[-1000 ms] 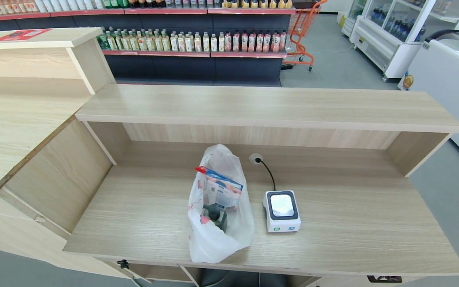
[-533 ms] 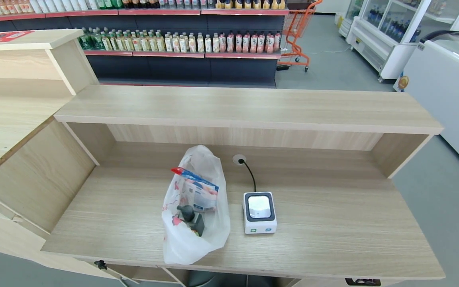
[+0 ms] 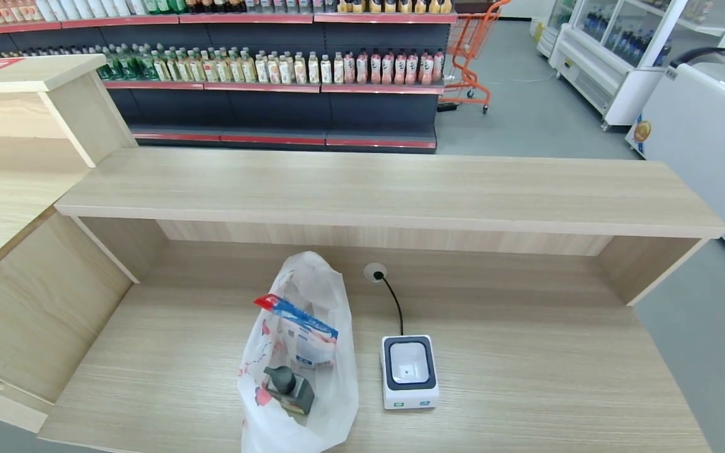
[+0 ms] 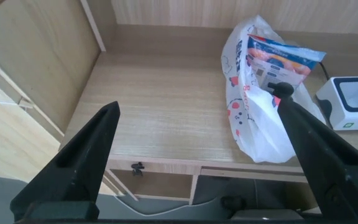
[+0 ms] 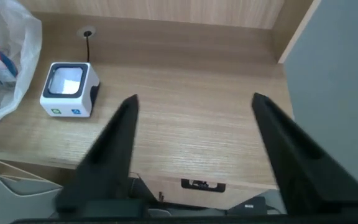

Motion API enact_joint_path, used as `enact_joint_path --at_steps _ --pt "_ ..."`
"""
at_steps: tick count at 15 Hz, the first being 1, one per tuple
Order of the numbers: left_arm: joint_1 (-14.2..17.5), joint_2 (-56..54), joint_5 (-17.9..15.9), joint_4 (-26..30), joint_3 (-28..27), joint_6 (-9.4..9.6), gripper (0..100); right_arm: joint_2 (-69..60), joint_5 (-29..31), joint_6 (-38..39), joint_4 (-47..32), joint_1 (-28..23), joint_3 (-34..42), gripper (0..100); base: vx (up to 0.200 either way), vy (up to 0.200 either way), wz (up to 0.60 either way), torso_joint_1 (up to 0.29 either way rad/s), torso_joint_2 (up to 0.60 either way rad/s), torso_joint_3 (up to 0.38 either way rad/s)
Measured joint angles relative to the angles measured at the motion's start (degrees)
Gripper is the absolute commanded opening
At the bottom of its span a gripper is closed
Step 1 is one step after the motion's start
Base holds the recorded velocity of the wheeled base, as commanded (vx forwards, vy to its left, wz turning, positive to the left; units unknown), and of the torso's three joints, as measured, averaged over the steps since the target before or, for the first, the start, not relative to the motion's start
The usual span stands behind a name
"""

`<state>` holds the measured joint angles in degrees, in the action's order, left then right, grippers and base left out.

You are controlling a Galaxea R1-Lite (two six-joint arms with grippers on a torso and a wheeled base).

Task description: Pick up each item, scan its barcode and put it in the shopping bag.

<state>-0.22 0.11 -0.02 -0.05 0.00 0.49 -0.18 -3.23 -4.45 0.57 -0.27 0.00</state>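
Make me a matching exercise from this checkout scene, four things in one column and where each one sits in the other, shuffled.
1. shopping bag
2. scanner
3. packet
4. orange cart

A. on the shop floor beyond the counter
B. sticking out of the bag's mouth
C. on the counter, left of the scanner
D. on the counter, cabled to a hole at the back

Pairs: 1-C, 2-D, 3-B, 4-A

Three downward views, one shared counter [image 3: 526, 390]
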Motion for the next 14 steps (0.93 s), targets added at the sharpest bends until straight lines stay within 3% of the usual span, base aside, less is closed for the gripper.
enact_joint_path --at_steps 14 --pt "0.1 0.0 0.0 0.0 0.0 -0.02 100 0.0 0.2 1.6 -0.1 0.1 0.0 0 0.0 0.0 0.0 0.0 0.0 0.0"
